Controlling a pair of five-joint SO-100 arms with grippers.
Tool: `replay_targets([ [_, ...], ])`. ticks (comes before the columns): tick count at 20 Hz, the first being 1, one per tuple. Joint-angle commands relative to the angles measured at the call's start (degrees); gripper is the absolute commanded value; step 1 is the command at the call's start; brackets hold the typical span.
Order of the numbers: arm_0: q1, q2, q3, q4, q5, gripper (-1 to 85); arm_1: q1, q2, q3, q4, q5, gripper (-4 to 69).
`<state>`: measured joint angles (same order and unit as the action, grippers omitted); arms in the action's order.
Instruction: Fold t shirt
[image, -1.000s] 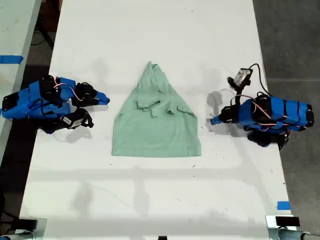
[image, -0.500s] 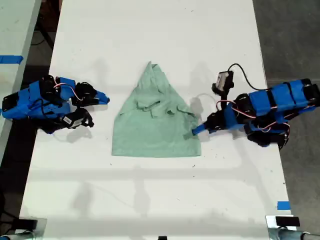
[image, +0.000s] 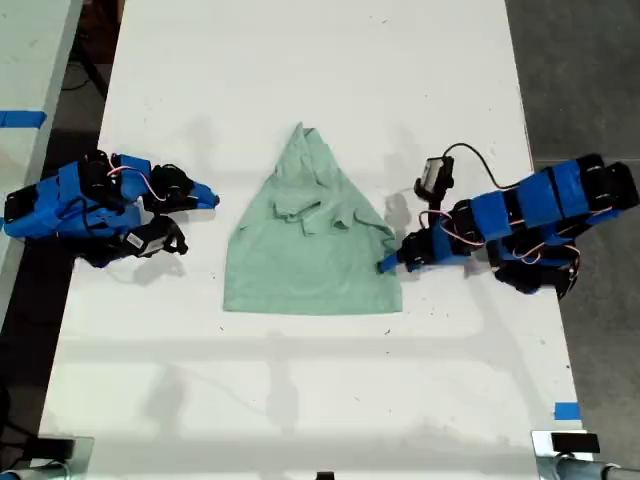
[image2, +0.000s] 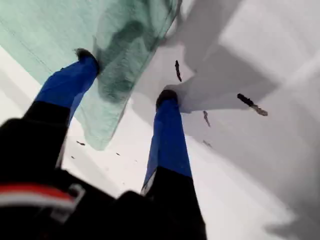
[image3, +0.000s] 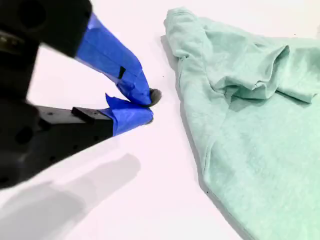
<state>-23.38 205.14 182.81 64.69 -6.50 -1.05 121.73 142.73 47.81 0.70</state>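
Straddling the t shirt (image2: 60, 35) edge, first pincer (image2: 125, 75), grip perhaps hidden

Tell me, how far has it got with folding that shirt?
Partly done: the shirt already lies as a rough triangle, its sides apparently folded in. In hand: my first tool is open at the shirt's edge on the exterior view's right, one finger over the cloth. My second tool rests shut beside it. Further folds remain.

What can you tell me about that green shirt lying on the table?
The t shirt is pale mint-green soft fabric, wrinkled, lying on the white table. It tapers to a narrow bunched end at the exterior view's top and ends in a straight hem at the bottom, with small folds across its middle. My first pincer is open at its edge on the exterior view's right, one fingertip on the cloth.
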Motion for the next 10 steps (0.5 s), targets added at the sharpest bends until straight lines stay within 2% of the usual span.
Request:
replay_targets([
  [1, 0.0, 0.4, 0.7, -1.1, 0.0, -0.1, 1.4, -4.0, -0.7, -4.7, -1.8, 23.5],
  [4, 0.0, 0.4, 0.7, -1.1, 0.0, -0.1, 1.4, -9.7, -4.2, -4.8, -1.8, 20.6],
  [5, 0.0, 0.4, 0.8, -1.1, 0.0, -0.1, 1.3, -9.9, -4.8, -4.2, -1.5, 16.9],
  [6, 0.1, 0.4, 0.8, -1.1, 0.0, -0.1, 1.2, -9.7, -5.3, -3.1, -1.1, 11.3],
  [7, 0.1, 0.4, 0.8, -1.1, 0.0, -0.1, 1.1, -9.2, -5.8, -1.8, -0.6, 0.8],
  [10, 0.1, 0.4, 0.8, -1.1, 0.0, -0.1, 1.4, -9.5, -6.9, -0.5, -0.9, 0.8],
])
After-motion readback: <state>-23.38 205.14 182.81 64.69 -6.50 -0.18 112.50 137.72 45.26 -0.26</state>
